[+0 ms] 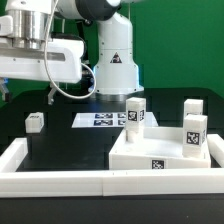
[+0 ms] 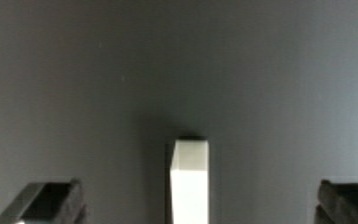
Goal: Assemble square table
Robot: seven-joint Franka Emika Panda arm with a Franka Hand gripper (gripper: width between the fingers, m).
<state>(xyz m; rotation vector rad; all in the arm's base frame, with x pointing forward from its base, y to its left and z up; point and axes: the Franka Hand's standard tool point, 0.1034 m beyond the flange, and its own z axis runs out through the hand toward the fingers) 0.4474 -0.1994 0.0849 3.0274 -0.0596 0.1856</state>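
Observation:
The white square slab [image 1: 160, 152] lies at the exterior view's right front, with a tag on its near edge. Three white tagged legs stand on it: one at the back left [image 1: 135, 112], one at the back right [image 1: 190, 110], one at the front right [image 1: 193, 135]. A fourth leg [image 1: 35, 121] lies loose on the black surface at the left. The arm's hand [image 1: 28, 45] hangs high above that leg. In the wrist view my gripper [image 2: 199, 202] is open, its dark fingertips [image 2: 51, 202] wide apart. A narrow white piece [image 2: 190, 175] shows between them, far below and untouched.
The marker board [image 1: 105, 119] lies flat in front of the arm's base [image 1: 115, 65]. A long white rim [image 1: 60, 172] borders the black surface at the front and left. A green wall stands behind.

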